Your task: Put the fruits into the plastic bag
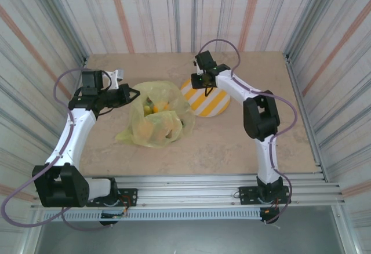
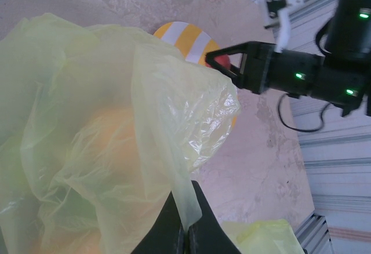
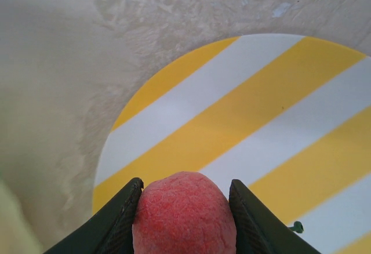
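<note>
Over the striped plate, a red fruit is clamped by the right gripper; the plastic bag (fruits already inside) is pinched at its rim by the left gripper. A carry to its mouth is needed.

Your white-tubed left arm with blocky black joints sits lower left, its matching white right arm at right; thin purple cables loop off both. Small green lights glow on the black right gripper.
</note>
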`<state>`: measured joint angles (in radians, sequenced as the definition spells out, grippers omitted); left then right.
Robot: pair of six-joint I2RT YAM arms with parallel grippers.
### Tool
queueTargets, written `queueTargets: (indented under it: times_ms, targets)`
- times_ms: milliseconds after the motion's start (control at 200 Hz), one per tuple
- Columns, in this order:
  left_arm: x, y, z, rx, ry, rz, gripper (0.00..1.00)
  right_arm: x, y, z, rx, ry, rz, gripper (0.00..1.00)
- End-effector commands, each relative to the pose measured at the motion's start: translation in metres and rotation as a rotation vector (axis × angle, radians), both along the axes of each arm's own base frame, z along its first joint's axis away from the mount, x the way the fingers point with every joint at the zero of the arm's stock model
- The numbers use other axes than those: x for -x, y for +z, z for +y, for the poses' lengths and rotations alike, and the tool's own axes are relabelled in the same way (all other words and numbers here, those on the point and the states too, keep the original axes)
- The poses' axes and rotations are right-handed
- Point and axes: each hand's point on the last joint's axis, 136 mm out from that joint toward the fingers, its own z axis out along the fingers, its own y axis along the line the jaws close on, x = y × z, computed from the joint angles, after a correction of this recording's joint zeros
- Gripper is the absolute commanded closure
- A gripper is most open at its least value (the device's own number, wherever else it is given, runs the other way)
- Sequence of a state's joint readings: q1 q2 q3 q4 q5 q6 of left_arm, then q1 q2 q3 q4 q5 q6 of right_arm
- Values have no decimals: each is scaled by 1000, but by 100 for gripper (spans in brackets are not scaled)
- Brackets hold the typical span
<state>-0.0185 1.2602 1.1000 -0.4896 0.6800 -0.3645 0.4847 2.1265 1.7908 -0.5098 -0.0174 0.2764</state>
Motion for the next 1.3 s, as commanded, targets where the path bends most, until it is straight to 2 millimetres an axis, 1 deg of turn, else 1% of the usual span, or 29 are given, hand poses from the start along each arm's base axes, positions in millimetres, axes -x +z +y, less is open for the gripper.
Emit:
queueTargets:
  times_ms: [0, 30, 35, 140, 235, 316, 371, 421, 471, 536, 586, 681, 822, 877, 952, 1042, 1102, 1298]
  targets:
    - [2, 2, 1, 13, -1, -1, 99, 24, 28, 0, -69, 16, -21, 60]
    - [2, 2, 1, 13, -2, 0, 99, 33, 33, -1, -93, 21, -24, 60]
    - [2, 2, 1, 14, -2, 1, 99, 33, 37, 0, -101, 23, -31, 60]
    - [2, 1, 1, 15, -1, 1, 99, 71, 50, 3, -178, 69, -34, 60]
    - [2, 1, 0, 19, -4, 3, 99, 105, 54, 7, -216, 126, -28, 60]
    - [2, 1, 1, 21, -3, 4, 99, 130, 52, 14, -256, 173, -18, 60]
    - [2, 1, 0, 22, -3, 5, 99, 145, 45, 23, -281, 205, 2, 60]
    - [2, 2, 0, 22, -4, 2, 99, 154, 37, 33, -290, 237, 19, 60]
    - [2, 2, 0, 22, -3, 0, 99, 160, 30, 43, -283, 264, 33, 60]
    - [2, 2, 0, 23, -1, 1, 99, 164, 22, 58, -283, 296, 47, 60]
    - [2, 1, 0, 24, -2, 4, 99, 166, 21, 71, -311, 324, 57, 60]
    - [1, 0, 0, 24, -2, 7, 99, 174, 26, 101, -365, 393, 69, 60]
    - [2, 0, 0, 23, -4, 6, 99, 196, 36, 142, -423, 504, 90, 60]
    - [2, 1, 0, 22, -5, 4, 99, 206, 40, 157, -451, 541, 106, 60]
    - [2, 1, 0, 21, -4, 2, 99, 216, 43, 172, -469, 575, 113, 59]
    - [2, 1, 0, 23, -6, 4, 99, 221, 39, 184, -457, 597, 120, 59]
    - [2, 1, 0, 22, -5, 2, 99, 223, 30, 187, -432, 598, 130, 59]
    - [2, 1, 0, 23, -5, 3, 99, 223, 1, 187, -365, 586, 160, 58]
